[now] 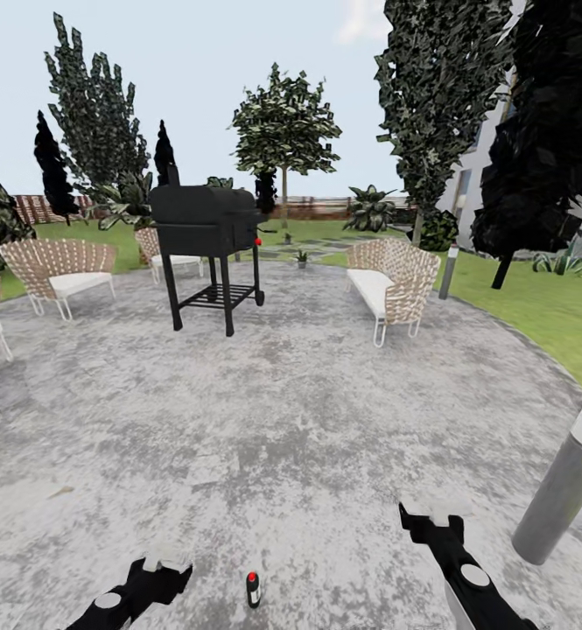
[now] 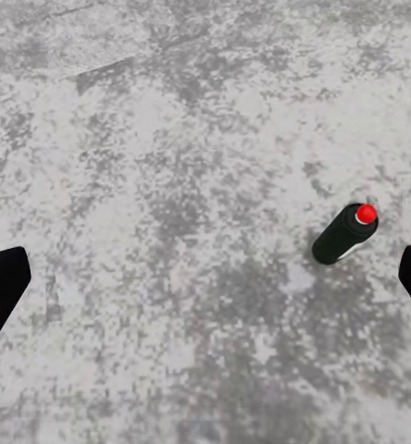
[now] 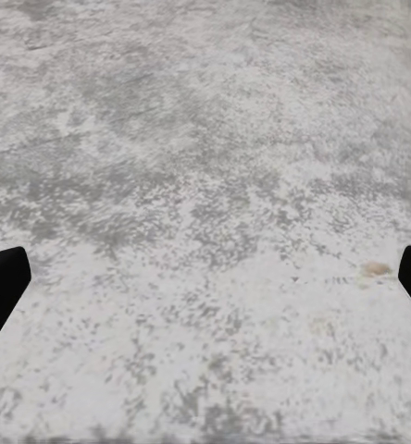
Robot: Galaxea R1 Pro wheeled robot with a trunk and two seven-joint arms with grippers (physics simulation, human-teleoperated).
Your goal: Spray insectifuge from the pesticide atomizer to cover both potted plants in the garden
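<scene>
We stand on the round grey paved patio [image 1: 264, 420] with the pesticide atomizer [image 1: 253, 590] upright on the paving right in front of us, between our two arms and nearer the left one. Through the left wrist camera we see the same atomizer [image 2: 345, 233] as a dark slim body with a red top, lying inside the span of the left pincer's [image 2: 205, 282] spread fingers but touching neither; that pincer is released and holds nothing. Our right pincer [image 3: 205, 277] is likewise spread wide over bare mottled paving, with nothing between its fingers. In the head view the left pincer [image 1: 166, 564] hangs just beside the atomizer, while the right pincer [image 1: 431, 516] sits farther off to the other side. Ahead, a black grill [image 1: 205, 236] stands on the patio among wicker chairs [image 1: 394, 284], and a grey bollard [image 1: 566, 481] rises near our right arm. Far beyond the grill, a small potted plant [image 1: 302, 258] sits at the patio's far edge by the lawn [image 1: 536, 306].
</scene>
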